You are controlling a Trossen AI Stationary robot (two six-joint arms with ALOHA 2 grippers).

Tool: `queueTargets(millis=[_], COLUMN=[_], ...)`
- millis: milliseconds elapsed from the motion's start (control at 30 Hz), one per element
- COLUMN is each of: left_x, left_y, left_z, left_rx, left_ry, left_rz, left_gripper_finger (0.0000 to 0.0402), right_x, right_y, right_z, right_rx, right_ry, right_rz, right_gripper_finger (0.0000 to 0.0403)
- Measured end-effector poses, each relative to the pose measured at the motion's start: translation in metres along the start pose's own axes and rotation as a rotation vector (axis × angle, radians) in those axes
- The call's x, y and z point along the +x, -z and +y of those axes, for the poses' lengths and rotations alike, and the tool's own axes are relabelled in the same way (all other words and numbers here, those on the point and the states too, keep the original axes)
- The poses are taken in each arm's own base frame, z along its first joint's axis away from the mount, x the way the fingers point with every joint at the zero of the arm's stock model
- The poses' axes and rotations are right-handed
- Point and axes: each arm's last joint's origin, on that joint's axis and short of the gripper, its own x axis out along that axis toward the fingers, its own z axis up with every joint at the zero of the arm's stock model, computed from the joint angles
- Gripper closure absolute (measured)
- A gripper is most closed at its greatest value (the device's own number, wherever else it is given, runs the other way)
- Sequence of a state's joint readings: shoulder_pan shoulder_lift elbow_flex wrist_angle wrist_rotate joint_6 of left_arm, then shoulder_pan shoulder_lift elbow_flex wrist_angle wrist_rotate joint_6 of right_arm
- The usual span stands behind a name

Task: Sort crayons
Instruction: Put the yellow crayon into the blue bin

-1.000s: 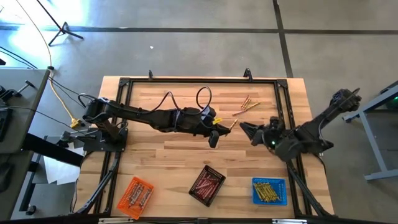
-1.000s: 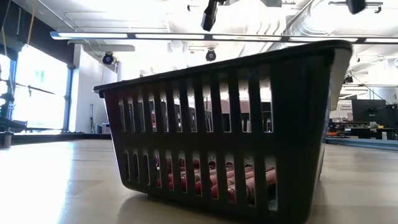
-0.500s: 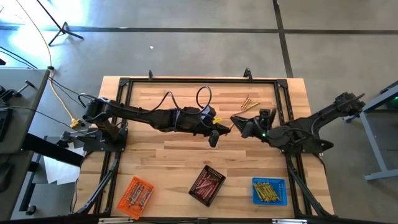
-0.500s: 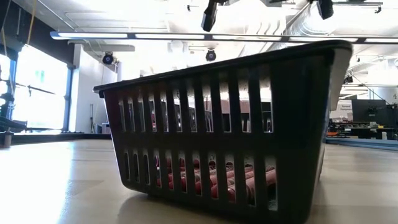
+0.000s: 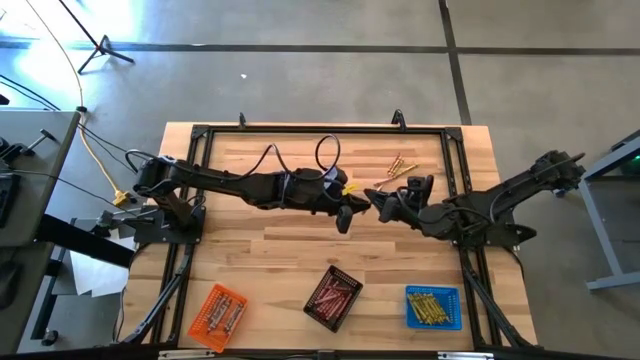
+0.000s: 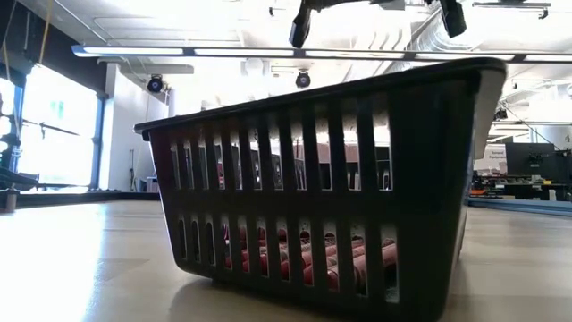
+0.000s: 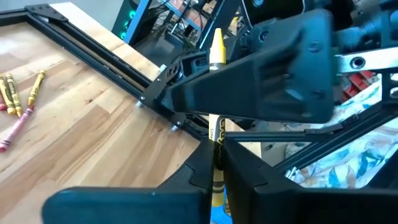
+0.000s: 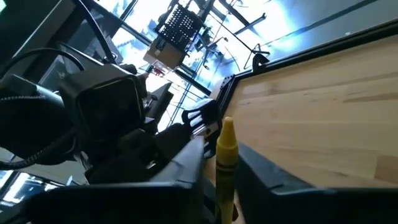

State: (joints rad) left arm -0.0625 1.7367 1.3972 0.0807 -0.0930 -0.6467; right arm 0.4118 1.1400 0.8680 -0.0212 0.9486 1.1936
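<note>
A yellow crayon (image 7: 216,53) hangs in mid-air over the table's middle, between my two grippers, which meet fingertip to fingertip. My left gripper (image 5: 352,203) reaches in from the table's left and is shut on it. My right gripper (image 5: 376,198) reaches in from the right and is closing on it. A few loose crayons (image 5: 400,165) lie flat on the wood near the far edge. Red crayons (image 6: 295,255) lie in the black tray (image 6: 340,179). My left gripper pinches the yellow crayon's lower part (image 7: 216,163) between its two fingers, coming in about level from the table's left, fingers across the crayon. The crayon is clear of the table. My right gripper is closing on the same crayon just below its pointed tip (image 8: 226,152) between its two fingers, coming in about level from the table's right. The tip sticks out past the fingers.
Three trays stand along the near edge: orange (image 5: 218,316) at the left, black (image 5: 333,296) in the middle, blue (image 5: 432,306) with yellow crayons at the right. A black frame (image 5: 320,130) runs round the table's edges. Bare wood lies between the arms and the trays.
My right gripper has travelled toward the table's left, up to my left gripper, and is closing on the yellow crayon held there. My left gripper and the crayon have kept their place.
</note>
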Motion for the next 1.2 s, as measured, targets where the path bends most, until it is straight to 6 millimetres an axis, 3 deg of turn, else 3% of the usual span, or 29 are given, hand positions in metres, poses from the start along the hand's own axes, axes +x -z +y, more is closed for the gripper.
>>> queueTargets(millis=[100, 433, 600, 767, 900, 1067, 1200], left_x=[0.000, 0.000, -0.001, -0.001, -0.001, -0.001, -0.001], left_y=[0.000, 0.002, 0.005, 0.007, 0.008, 0.010, 0.010], left_z=[0.000, -0.002, -0.004, -0.004, -0.003, -0.003, -0.003], left_rx=[0.024, 0.072, 0.073, 0.071, 0.068, 0.049, 0.051], left_ry=[0.001, 0.100, 0.203, 0.217, 0.210, 0.202, 0.203], left_rz=[0.000, 0.079, 0.162, 0.198, 0.209, 0.222, 0.221], left_gripper_finger=[0.0370, 0.0309, 0.0303, 0.0303, 0.0303, 0.0303, 0.0303], right_x=[0.000, -0.020, -0.040, -0.061, -0.082, -0.107, -0.119], right_y=[0.000, -0.013, -0.010, 0.009, 0.036, 0.073, 0.101], right_z=[0.000, 0.002, -0.002, -0.004, -0.009, -0.020, -0.035], right_rx=[-0.025, -0.040, -0.127, -0.147, -0.179, -0.210, -0.301], right_ry=[-0.001, -0.071, -0.138, -0.206, -0.182, -0.070, 0.066], right_rz=[0.004, 0.125, 0.371, 0.707, 0.965, 1.219, 1.295], right_gripper_finger=[0.0390, 0.0394, 0.0394, 0.0395, 0.0395, 0.0395, 0.0395])
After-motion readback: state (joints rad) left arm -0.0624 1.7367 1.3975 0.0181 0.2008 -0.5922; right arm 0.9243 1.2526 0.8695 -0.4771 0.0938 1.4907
